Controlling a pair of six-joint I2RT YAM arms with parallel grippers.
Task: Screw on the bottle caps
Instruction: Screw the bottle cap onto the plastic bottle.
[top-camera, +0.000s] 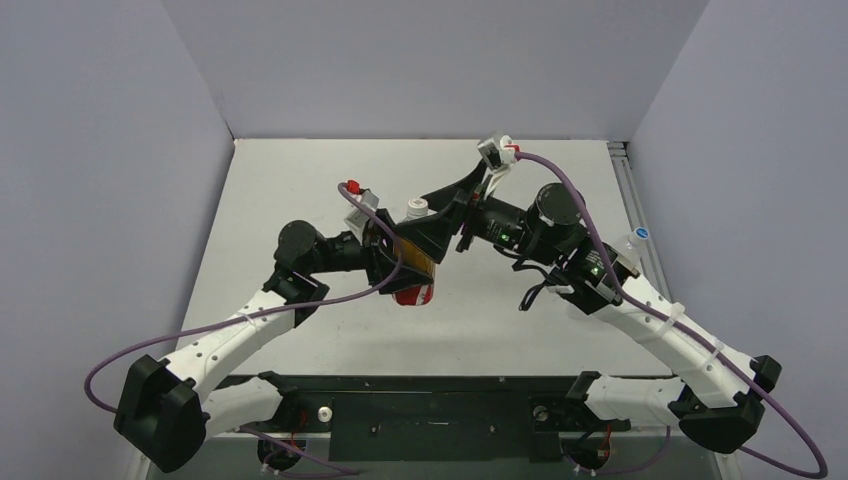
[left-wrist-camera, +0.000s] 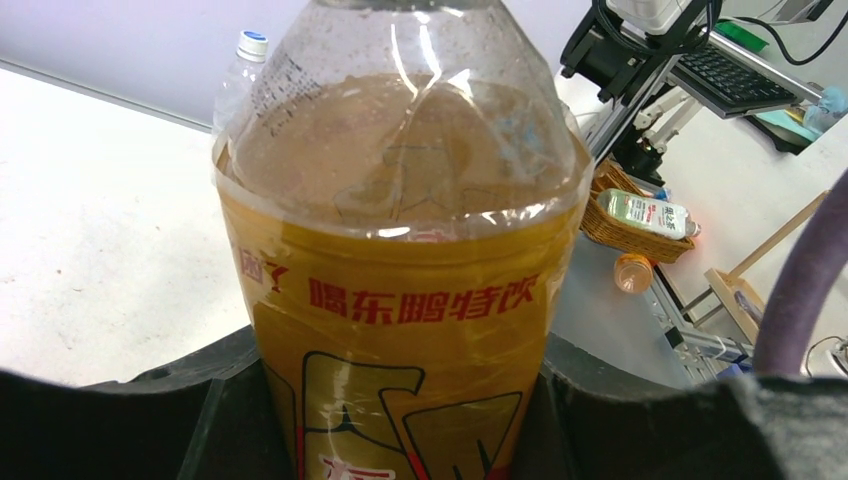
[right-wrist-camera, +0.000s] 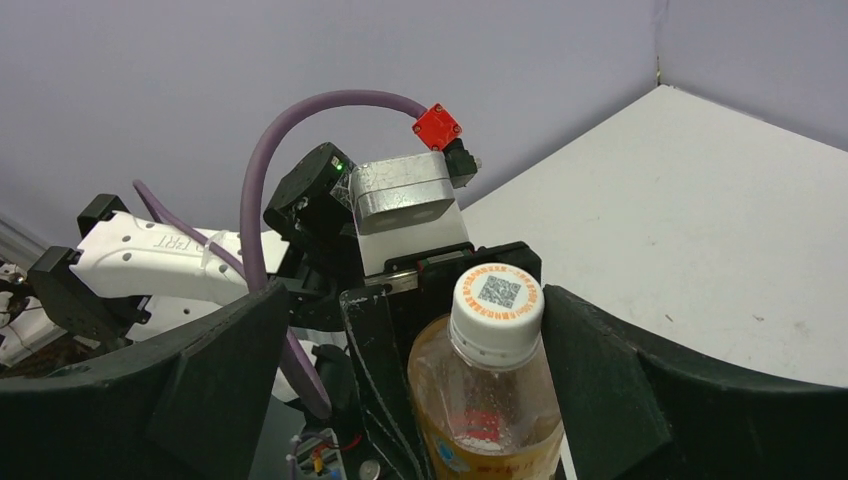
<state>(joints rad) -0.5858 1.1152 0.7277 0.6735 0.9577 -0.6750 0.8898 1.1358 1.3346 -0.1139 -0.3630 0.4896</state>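
My left jaws: clamped on the amber bottle (left-wrist-camera: 400, 330), middle of the table (top-camera: 290, 180) | my right jaws: wide apart, flanking its white cap (right-wrist-camera: 497, 300) on the neck | clear bottle (top-camera: 630, 250), blue cap (top-camera: 641, 233) on, near the right edge.

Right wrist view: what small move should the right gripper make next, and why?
Probably close the right gripper on the white cap. Its jaws stand open on either side of the cap, which sits on top of the amber bottle, and the left gripper clamps that bottle's body, so it looks steadied for twisting.
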